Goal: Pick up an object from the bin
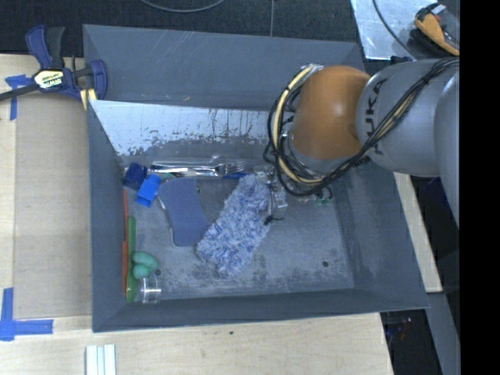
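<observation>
In the middle of the grey metal bin (195,61), end effector (273,199) down at the upper end of a fuzzy blue-and-white mottled cloth (230,237). Spread or pressed together: cannot tell. Just left of the cloth, a flat slate-blue pad (183,209).

"Where is the light landing?"
"It is washing the bin's (226,119) far wall pale and glinting off the silver utensil (187,168) lying below it."
"Any shadows?"
"The arm (406,116) is shading the floor just beneath it."
</observation>
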Motion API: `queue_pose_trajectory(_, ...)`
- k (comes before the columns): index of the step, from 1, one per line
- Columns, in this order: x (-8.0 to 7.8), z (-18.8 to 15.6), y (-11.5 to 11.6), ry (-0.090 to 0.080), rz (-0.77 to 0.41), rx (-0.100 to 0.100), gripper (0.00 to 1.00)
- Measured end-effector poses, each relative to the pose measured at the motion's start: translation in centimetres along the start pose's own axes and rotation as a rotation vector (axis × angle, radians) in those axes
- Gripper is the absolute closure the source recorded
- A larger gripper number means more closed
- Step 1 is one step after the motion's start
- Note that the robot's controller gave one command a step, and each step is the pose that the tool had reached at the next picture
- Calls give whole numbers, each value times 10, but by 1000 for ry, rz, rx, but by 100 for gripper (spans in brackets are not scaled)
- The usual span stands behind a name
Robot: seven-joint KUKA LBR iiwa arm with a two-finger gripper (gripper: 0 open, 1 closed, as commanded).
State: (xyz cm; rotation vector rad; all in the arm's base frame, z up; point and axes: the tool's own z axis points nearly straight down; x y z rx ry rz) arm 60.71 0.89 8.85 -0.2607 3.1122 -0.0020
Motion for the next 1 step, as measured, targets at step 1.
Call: queue_pose_trajectory(1, 0, -23, 0, 0, 0, 0, 100)
